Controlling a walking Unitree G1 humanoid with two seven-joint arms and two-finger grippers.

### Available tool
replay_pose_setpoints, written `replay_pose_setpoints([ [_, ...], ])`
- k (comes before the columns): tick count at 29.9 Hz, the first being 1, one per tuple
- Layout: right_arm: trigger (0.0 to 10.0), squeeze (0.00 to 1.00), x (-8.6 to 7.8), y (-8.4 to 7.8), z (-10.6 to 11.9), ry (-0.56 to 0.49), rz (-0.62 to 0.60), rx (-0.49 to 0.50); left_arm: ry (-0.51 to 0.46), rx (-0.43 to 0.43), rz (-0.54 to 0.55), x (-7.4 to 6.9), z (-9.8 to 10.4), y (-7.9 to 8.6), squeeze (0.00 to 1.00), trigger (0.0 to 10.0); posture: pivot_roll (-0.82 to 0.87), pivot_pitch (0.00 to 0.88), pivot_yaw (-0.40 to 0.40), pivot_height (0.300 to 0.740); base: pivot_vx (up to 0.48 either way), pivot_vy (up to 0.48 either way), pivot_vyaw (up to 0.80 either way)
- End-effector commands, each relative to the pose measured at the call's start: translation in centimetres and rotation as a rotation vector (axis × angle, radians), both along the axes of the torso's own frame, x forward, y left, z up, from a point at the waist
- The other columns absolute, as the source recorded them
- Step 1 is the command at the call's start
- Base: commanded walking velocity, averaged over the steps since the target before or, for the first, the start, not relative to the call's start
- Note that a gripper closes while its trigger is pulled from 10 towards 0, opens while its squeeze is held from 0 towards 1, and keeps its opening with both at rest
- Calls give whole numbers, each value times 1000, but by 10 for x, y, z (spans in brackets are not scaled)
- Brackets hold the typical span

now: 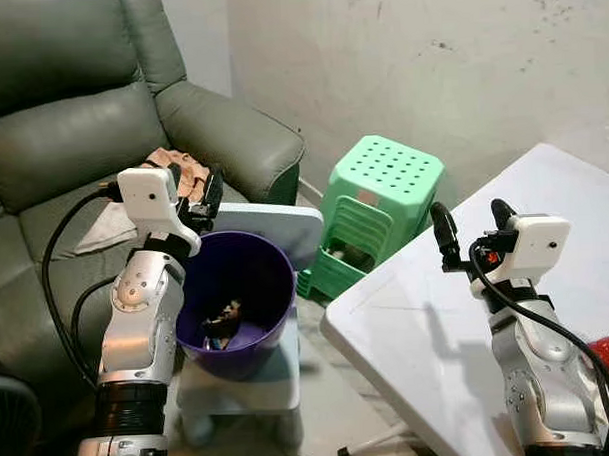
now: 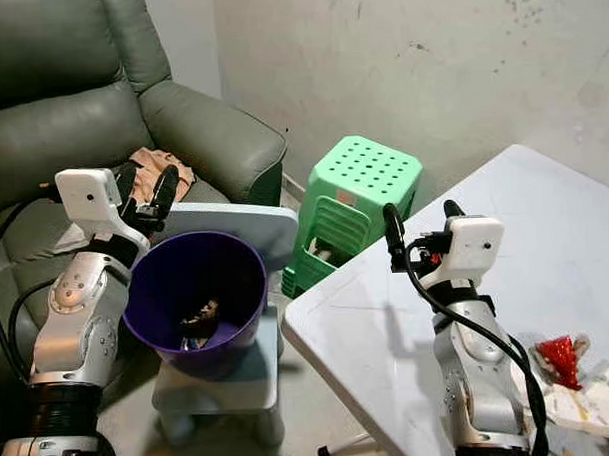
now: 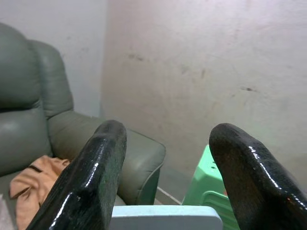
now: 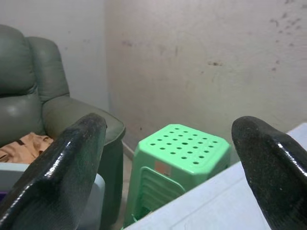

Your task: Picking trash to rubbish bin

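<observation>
A purple rubbish bin (image 1: pixel 248 265) stands on a low pale blue stool (image 1: pixel 252 382), with a dark scrap of trash (image 1: pixel 221 321) lying on its bottom. My left gripper (image 1: pixel 195 182) hovers open and empty over the bin's far left rim. To the right, my right gripper (image 1: pixel 470 212) is raised open above the white table (image 1: pixel 418 334), nothing between its fingers (image 4: pixel 72 167). A red wrapper (image 2: pixel 559 351) and pale bits of trash (image 2: pixel 581 403) lie on the table's near right part, beside the right arm.
A grey-green sofa (image 1: pixel 71 126) with an orange cloth (image 1: pixel 185 170) fills the left. A pale blue board (image 1: pixel 279 227) leans behind the bin. Stacked green stools (image 1: pixel 376 205) stand between bin and table, against the wall. A dark fan (image 1: pixel 11 418) sits at the near left.
</observation>
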State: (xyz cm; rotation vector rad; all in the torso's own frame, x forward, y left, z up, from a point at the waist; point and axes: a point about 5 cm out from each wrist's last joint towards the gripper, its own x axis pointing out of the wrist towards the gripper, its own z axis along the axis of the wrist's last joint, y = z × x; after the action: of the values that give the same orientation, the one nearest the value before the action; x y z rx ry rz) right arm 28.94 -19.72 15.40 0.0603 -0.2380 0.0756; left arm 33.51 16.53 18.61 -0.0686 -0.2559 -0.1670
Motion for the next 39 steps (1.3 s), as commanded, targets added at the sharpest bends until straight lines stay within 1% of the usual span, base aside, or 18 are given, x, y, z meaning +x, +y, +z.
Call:
replay_pose_setpoints([
  [1,10000,0,-2,-2,0,6,-2,-5,-2,19,2,1,1,-1,0,10000,-59,41,-70,740,0,0,-756],
  [19,10000,0,-4,-2,0,9,-3,-8,-4,32,-14,1,1,-3,0,10000,-62,45,-69,740,0,0,-752],
  [26,10000,0,-5,-2,0,9,-2,-8,-10,61,-23,0,1,-4,0,10000,-61,51,-70,740,0,0,-746],
  [33,10000,0,-6,-1,-1,14,-2,-4,-3,58,-26,-1,0,-4,0,10000,-59,60,-69,740,0,0,-743],
  [36,10000,0,-6,-1,-1,16,-2,-3,9,34,-25,-1,-2,-4,0,10000,-58,63,-69,740,0,0,-744],
  [39,10000,0,-7,-1,-2,19,-4,-2,16,45,-28,-2,-3,-3,0,10000,-53,70,-69,740,0,0,-744],
])
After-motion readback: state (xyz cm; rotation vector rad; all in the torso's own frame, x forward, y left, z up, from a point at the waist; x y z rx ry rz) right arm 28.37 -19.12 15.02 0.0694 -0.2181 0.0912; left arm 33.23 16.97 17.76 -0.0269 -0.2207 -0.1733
